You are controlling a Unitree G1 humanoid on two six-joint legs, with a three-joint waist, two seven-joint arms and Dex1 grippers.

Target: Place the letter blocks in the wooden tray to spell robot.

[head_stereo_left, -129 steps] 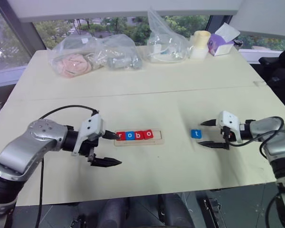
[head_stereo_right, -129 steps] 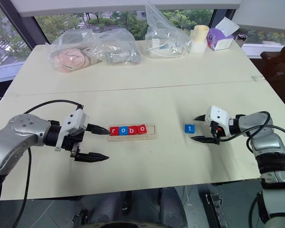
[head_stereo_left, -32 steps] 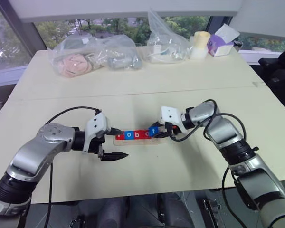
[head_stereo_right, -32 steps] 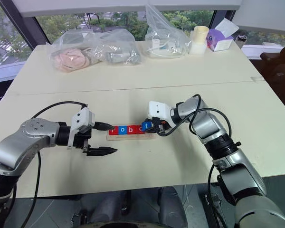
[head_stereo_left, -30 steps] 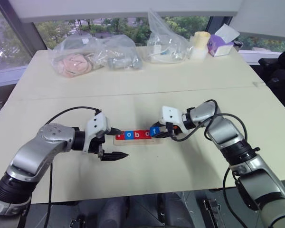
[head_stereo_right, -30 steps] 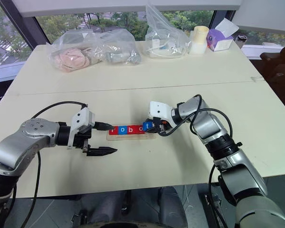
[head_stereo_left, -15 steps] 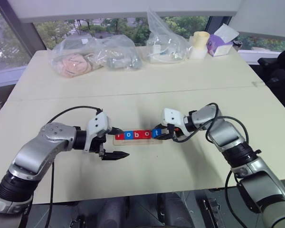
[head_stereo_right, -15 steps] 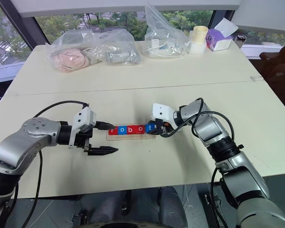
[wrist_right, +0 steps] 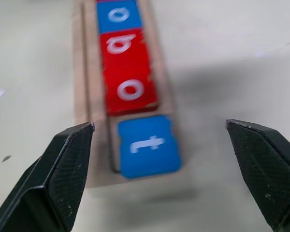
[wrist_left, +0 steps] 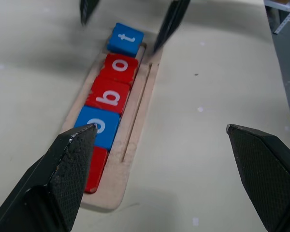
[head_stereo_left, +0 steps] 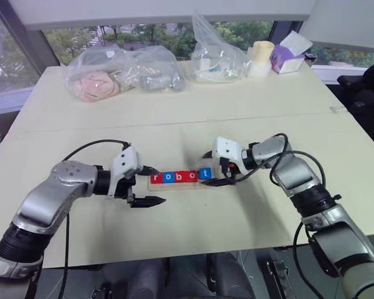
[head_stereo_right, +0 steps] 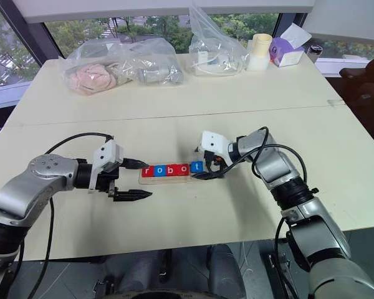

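Observation:
The wooden tray (head_stereo_left: 182, 183) lies mid-table with the letter blocks in a row: red r (head_stereo_left: 156, 178), blue o (head_stereo_left: 167, 177), red b (head_stereo_left: 179, 176), red o (head_stereo_left: 191, 175), blue t (head_stereo_left: 204, 173). The t block (wrist_right: 147, 146) sits at the tray's right end, slightly askew. My right gripper (head_stereo_left: 207, 169) stands open astride that end, its fingers clear of the t block on either side. At the tray's left end my left gripper (head_stereo_left: 157, 185) is open too, one finger (wrist_left: 67, 169) over the r block (wrist_left: 94, 169) and holding nothing.
Two clear plastic bags (head_stereo_left: 121, 71) (head_stereo_left: 218, 53), a cream cup (head_stereo_left: 262, 58) and a purple tissue box (head_stereo_left: 288, 53) stand along the table's far edge. Bare tabletop (head_stereo_left: 193, 124) lies between them and the tray.
My right gripper carried the t block from the table's right side to the tray's right end, then opened and let it go. The left gripper has stayed open at the left end.

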